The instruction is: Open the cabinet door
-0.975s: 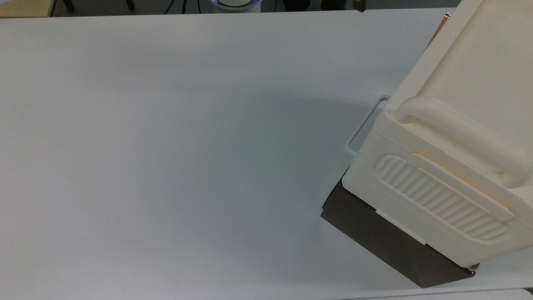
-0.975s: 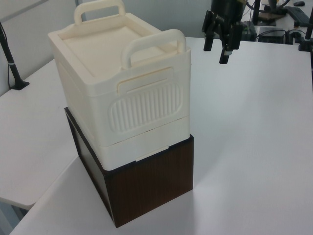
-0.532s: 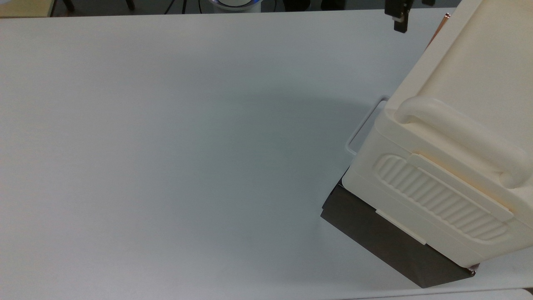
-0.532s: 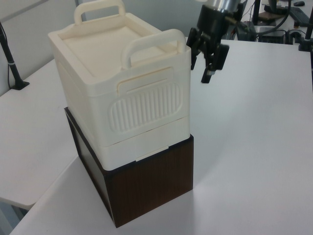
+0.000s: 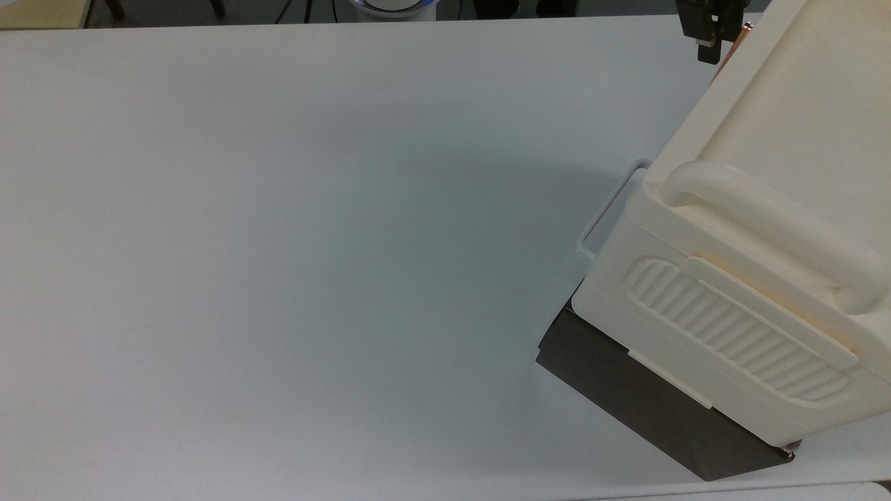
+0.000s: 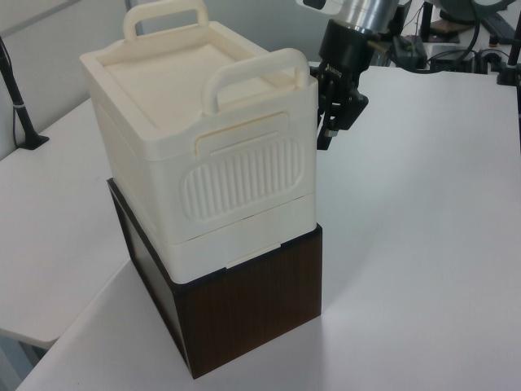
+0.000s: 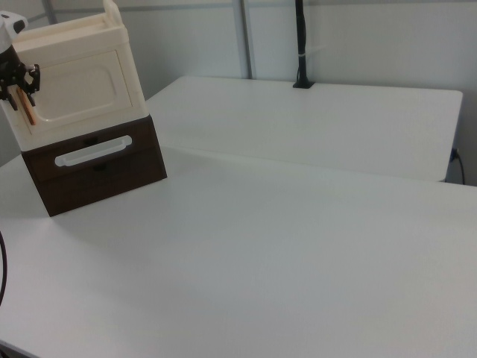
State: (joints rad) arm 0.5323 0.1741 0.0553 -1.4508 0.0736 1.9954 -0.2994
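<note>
One cabinet, one cabinet door facing the right view's lower right, its copper handle upright; gripper there, grip state unclear.

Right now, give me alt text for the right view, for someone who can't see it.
A black robot gripper sits at the copper-orange bar handle on the right view's left edge of a cream cabinet door. The cabinet stands on a dark brown base with a white drawer handle, on a white table.
</note>
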